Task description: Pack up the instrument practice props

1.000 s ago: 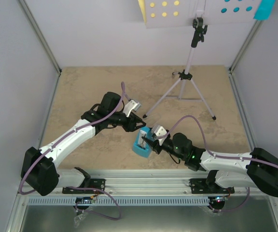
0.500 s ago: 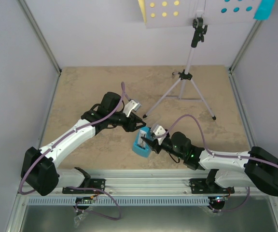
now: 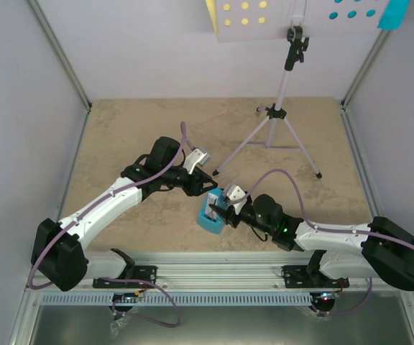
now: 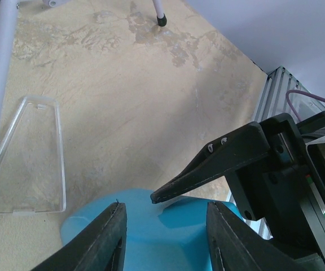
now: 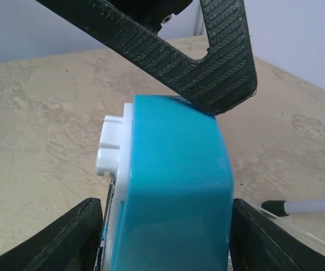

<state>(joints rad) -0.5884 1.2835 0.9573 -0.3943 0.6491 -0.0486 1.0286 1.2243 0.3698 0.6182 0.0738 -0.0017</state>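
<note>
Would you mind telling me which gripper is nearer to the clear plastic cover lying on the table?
Left. The left gripper hovers over the blue metronome, with the clear cover just beyond. The right gripper straddles the metronome from the near side, farther away.

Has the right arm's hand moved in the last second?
Yes, slightly. In the top view the right hand and its wrist have crept left toward the metronome, while the tripod foot stays fixed.
</note>
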